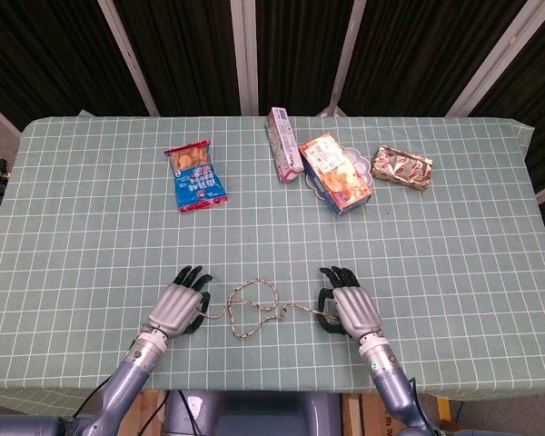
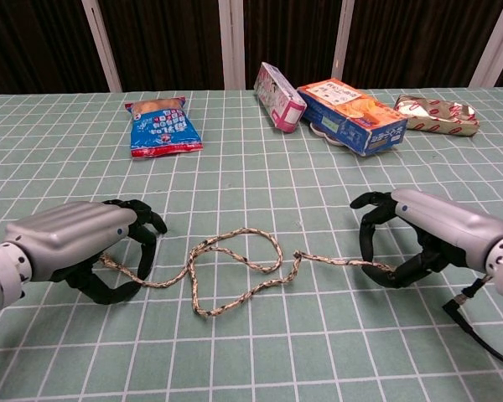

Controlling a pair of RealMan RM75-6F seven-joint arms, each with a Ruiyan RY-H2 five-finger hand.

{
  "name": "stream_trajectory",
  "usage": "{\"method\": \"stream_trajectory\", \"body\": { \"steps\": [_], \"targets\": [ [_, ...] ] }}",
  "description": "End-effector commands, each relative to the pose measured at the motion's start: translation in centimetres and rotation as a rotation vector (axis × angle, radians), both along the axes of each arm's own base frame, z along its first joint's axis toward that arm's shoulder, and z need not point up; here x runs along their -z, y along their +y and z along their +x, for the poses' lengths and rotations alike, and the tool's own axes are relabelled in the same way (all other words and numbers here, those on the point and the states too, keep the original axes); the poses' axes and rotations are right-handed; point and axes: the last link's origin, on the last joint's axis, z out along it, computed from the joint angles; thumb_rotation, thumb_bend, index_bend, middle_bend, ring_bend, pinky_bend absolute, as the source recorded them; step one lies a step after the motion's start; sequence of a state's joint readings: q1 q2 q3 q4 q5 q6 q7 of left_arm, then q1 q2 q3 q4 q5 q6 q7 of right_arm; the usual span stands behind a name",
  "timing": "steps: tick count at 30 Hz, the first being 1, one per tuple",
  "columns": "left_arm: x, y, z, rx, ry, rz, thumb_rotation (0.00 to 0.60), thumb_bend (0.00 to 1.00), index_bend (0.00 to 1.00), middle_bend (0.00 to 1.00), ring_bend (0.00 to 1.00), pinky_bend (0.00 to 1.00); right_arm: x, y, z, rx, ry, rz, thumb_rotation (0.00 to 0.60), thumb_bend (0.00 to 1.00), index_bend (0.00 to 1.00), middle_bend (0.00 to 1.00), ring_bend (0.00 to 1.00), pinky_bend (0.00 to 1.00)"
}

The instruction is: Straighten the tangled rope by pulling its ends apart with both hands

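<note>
Where the head camera looks down on the green checked tablecloth (image 1: 91, 227), the thin beige braided rope (image 1: 248, 312) lies near the front edge, looped and crossed over itself in the middle. Its two ends run out to the left hand (image 1: 177, 302) and the right hand (image 1: 347, 306), each lowered palm-down over one end. Far back on the cloth rest a blue snack bag (image 1: 195, 175), a pink and white carton (image 1: 282, 143), an orange biscuit box (image 1: 336, 173) and a shiny gold and red packet (image 1: 401, 167).

From the chest camera, the left hand (image 2: 80, 247) curls dark fingers over the rope (image 2: 235, 268), thumb under its left end, grasping it. The right hand (image 2: 415, 234) pinches the rope's other end between thumb and fingers just above the cloth.
</note>
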State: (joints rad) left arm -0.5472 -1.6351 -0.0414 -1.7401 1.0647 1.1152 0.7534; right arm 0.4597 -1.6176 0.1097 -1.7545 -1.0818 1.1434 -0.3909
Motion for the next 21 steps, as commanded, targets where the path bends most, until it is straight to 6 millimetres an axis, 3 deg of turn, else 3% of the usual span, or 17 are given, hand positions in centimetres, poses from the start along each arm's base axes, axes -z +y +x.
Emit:
{"method": "stream_trajectory", "body": {
  "steps": [1,7,21],
  "targets": [
    [-0.2,0.1,0.0,0.000,-0.006,0.012,0.600,0.50,0.57,0.16,0.00,0.00,-0.1,0.0,-0.1,0.000,0.001,-0.002,0.600,0.45,0.63,0.13,0.00,0.00],
    [-1.0,0.4,-0.5,-0.006,-0.007,0.042,0.600,0.51,0.59,0.17,0.00,0.00,-0.7,-0.2,-0.6,0.008,0.009,-0.016,0.600,0.45,0.63,0.13,0.00,0.00],
    [-6.9,2.1,-3.7,-0.069,-0.005,0.152,0.600,0.51,0.59,0.17,0.00,0.00,-5.5,-2.4,-3.9,0.054,0.076,-0.123,0.600,0.45,0.63,0.13,0.00,0.00]
  ]
}}
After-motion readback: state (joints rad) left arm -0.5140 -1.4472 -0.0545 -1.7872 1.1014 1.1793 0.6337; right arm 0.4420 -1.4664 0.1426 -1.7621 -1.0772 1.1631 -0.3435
